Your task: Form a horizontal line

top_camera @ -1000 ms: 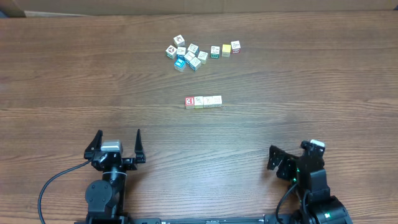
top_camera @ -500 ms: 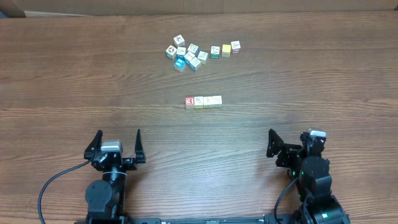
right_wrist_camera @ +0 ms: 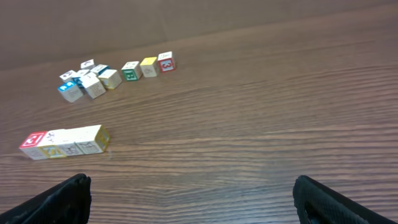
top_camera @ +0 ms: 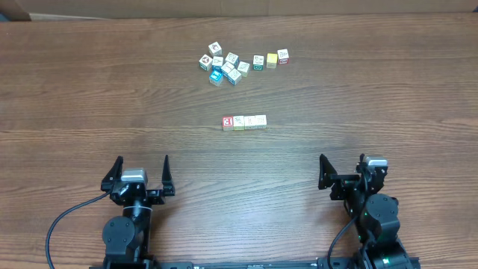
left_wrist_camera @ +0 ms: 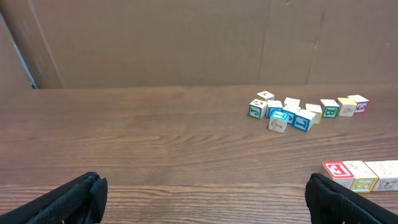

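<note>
Fingers spread wide, the left tool [top_camera: 142,161] sits at the near edge of the desk [top_camera: 388,90], holding nothing, with its black cable [top_camera: 60,223] looping off to its left side. From its own camera the two dark fingertips [left_wrist_camera: 71,200] frame bare wood, and the horizontal line [top_camera: 244,122] lies ahead of it and off to its right, partly cut by the right edge of that view.

Seen from overhead, the line rests near the middle of the desk, well apart from both tools and roughly between them, further from the near edge than either. It is a straight row of four small cubes touching side to side, the red-and-white one [top_camera: 228,122] at the left end and three pale ones running right from it. Beyond the row, towards the far edge, lies an irregular bunch of cubes [top_camera: 235,63] with white, yellow and blue edges, apart from the line.

On the right, the right tool [top_camera: 345,166] also stands with its fingers parted and nothing between them. In its wrist view the row lies ahead and to its left.
</note>
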Available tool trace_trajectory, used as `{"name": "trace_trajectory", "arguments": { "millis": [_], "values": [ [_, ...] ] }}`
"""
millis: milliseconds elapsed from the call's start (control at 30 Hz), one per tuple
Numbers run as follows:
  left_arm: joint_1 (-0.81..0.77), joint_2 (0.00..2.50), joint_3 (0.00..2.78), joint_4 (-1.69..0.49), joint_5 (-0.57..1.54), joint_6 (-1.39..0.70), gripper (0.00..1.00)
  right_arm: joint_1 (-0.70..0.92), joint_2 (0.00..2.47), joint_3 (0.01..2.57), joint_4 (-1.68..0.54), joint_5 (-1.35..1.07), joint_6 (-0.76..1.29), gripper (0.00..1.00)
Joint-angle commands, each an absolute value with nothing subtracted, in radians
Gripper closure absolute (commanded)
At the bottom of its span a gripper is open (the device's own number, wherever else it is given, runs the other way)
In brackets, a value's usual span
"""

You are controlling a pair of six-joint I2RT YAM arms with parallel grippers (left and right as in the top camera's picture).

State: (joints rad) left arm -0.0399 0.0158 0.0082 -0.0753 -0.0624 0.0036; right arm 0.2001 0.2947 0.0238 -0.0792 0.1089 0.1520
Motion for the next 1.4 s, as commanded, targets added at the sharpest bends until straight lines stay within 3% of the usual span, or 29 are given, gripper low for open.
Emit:
{"name": "trace_trajectory", "arguments": {
  "millis": [0,1367],
  "values": [
    [-0.047,0.004,0.005,-0.074,-0.055,0.020,0.00,0.167,0.284,0.008,-0.073,0.084,0.125,0.00],
    [-0.047,0.004,0.005,-0.074,-0.055,0.020,0.00,0.111,0.003,0.007,-0.072,0.084,0.126,0.00]
  ]
}}
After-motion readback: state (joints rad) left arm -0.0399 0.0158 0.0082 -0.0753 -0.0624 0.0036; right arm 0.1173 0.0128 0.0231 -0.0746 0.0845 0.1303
